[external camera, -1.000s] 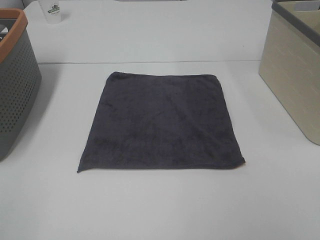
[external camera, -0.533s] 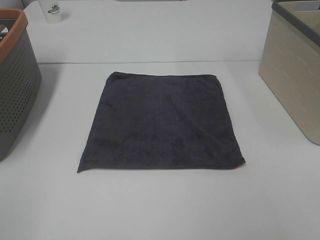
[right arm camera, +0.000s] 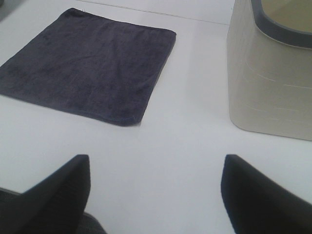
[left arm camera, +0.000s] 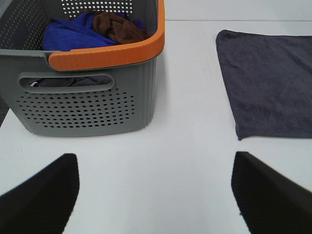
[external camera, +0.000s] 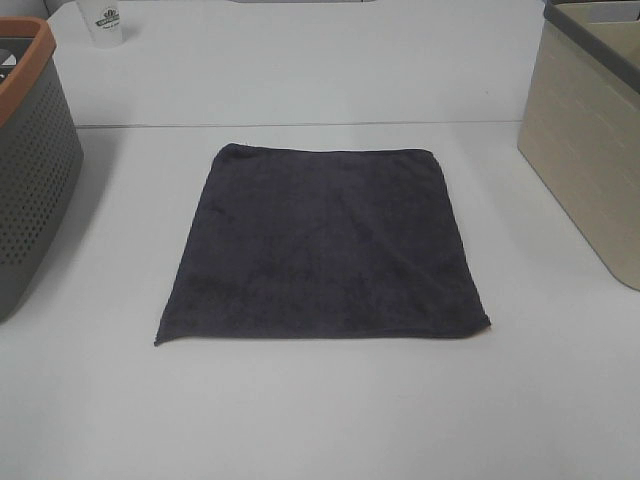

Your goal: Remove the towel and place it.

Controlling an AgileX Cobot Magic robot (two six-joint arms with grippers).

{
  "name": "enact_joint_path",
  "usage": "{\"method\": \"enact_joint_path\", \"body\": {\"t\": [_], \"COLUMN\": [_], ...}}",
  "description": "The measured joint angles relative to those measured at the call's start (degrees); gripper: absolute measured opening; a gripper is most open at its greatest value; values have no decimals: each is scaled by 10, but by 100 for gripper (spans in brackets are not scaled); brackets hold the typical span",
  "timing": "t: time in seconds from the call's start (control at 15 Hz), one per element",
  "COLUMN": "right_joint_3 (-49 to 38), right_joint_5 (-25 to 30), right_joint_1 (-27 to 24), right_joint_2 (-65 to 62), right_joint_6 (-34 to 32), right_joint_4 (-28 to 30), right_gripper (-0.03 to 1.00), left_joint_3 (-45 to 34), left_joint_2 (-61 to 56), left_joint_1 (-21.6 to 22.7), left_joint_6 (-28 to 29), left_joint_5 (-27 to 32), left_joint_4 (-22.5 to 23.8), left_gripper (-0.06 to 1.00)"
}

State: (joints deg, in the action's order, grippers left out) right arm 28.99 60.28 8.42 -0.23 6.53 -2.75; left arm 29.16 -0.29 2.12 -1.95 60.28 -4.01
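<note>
Towel: spread flat on white table, frame centre.
Left gripper: jaws wide apart, holding nothing.
Right gripper: jaws wide apart, holding nothing.

left gripper: fingers apart, empty | right gripper: fingers apart, empty

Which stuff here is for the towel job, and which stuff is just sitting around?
For the job:
the towel, lying flat on the table
the left gripper and the right gripper, both open and empty

Just sitting around:
the grey basket, with cloths inside
the beige bin
the white cup
</note>
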Motion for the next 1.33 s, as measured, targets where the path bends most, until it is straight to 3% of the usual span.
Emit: {"method": "enact_joint_path", "body": {"t": [1.33], "right_joint_3": [0], "right_joint_5": [0], "right_joint_1": [0], "right_joint_2": [0], "right_joint_6": [0], "right_joint_4": [0], "right_gripper": [74], "left_joint_3": [0], "left_joint_2": [0], "left_joint_1": [0], "left_joint_6": [0], "left_joint_5": [0], "left_joint_4": [0], "left_gripper": [79]}}
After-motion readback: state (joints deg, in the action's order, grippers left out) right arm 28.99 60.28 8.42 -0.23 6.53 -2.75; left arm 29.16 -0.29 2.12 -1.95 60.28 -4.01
